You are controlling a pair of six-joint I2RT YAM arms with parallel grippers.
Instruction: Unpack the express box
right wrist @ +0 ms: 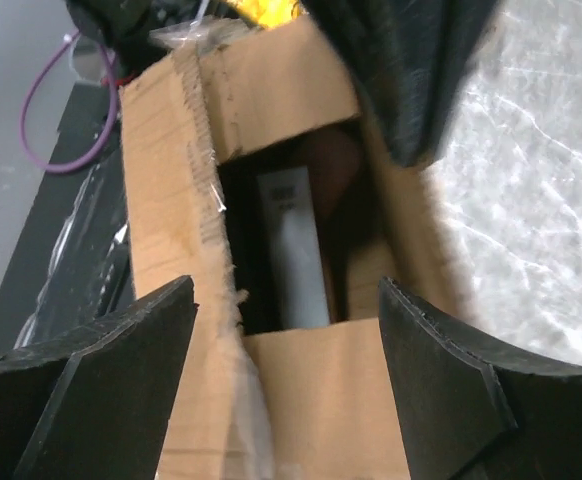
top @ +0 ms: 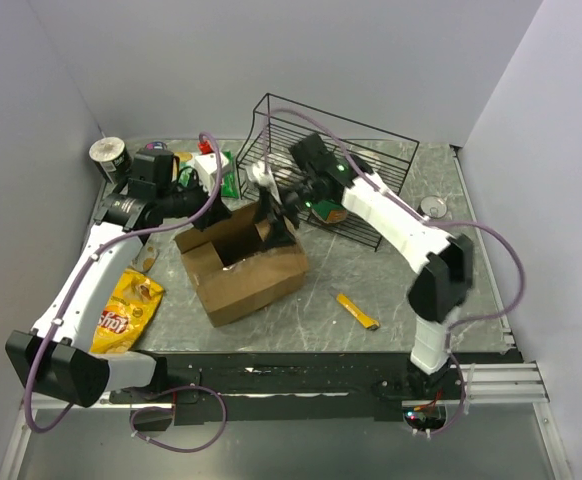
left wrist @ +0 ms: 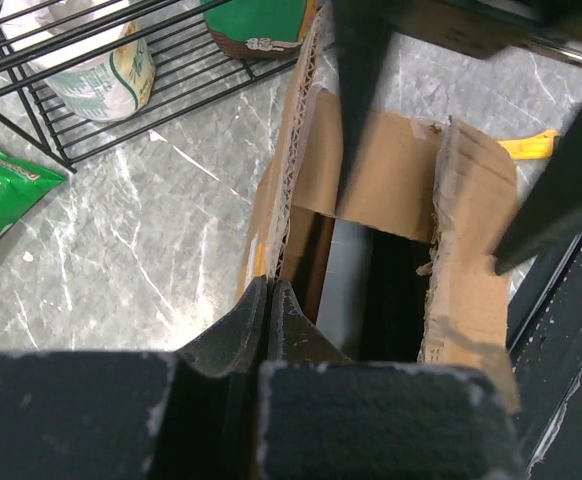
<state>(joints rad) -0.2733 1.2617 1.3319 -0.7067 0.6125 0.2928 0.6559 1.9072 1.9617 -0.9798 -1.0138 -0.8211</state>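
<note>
The express box [top: 243, 268] stands in the middle of the table with its flaps [left wrist: 476, 240] up and its top open. My left gripper [top: 207, 214] is at the box's far left corner. In the left wrist view it [left wrist: 268, 286] is shut, pinching the corrugated wall edge [left wrist: 289, 150]. My right gripper [top: 274, 212] hangs over the far side of the opening. In the right wrist view it [right wrist: 286, 290] is open, its fingers [right wrist: 151, 330] wide apart above a flap [right wrist: 321, 400], holding nothing. A flat grey-white item [right wrist: 297, 250] lies inside the box.
A black wire basket [top: 376, 150] stands behind the box, with a white bag [left wrist: 106, 70] in it. A yellow snack bag [top: 126, 310] lies at the left, a yellow box cutter at the front right, green packets [top: 218, 172] and a can [top: 109, 156] at the back left.
</note>
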